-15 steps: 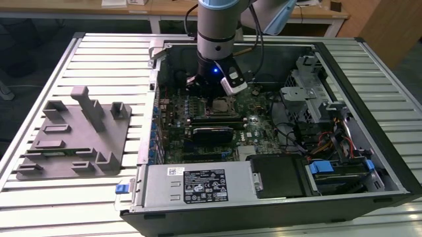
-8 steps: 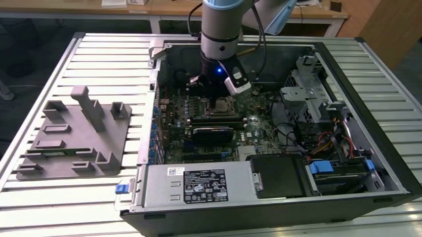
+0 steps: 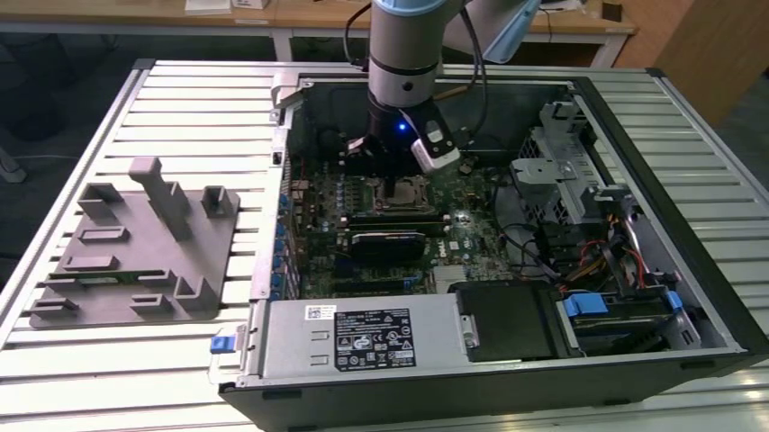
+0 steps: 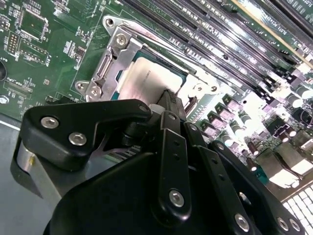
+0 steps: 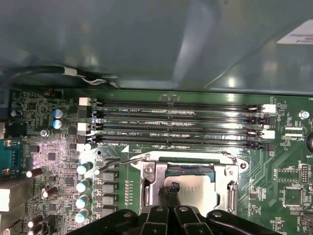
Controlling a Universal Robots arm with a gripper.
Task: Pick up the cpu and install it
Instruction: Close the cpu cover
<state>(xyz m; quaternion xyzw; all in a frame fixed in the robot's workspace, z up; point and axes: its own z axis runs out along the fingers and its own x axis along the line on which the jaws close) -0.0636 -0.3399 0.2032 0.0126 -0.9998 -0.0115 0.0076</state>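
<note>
The cpu (image 4: 145,79) is a silver square lying flat inside the metal socket frame (image 4: 115,51) on the green motherboard. It also appears in the first wrist view as the cpu (image 5: 198,188), and in the exterior view as the cpu (image 3: 405,192) at the middle of the open computer case. My gripper (image 4: 169,96) hangs straight over it, and its black fingers meet in one narrow tip at the chip's near edge. In the first wrist view the gripper (image 5: 171,188) tip sits on the silver top. Nothing lies between the fingers.
Several memory slots (image 5: 176,125) run beside the socket, and capacitors (image 5: 84,186) stand on another side. A thin wire lever (image 5: 122,160) sticks out from the frame. The case wall (image 3: 709,261), the power supply (image 3: 360,337) and a drive cage surround the board. A grey tray (image 3: 132,252) with posts sits at the exterior view's left.
</note>
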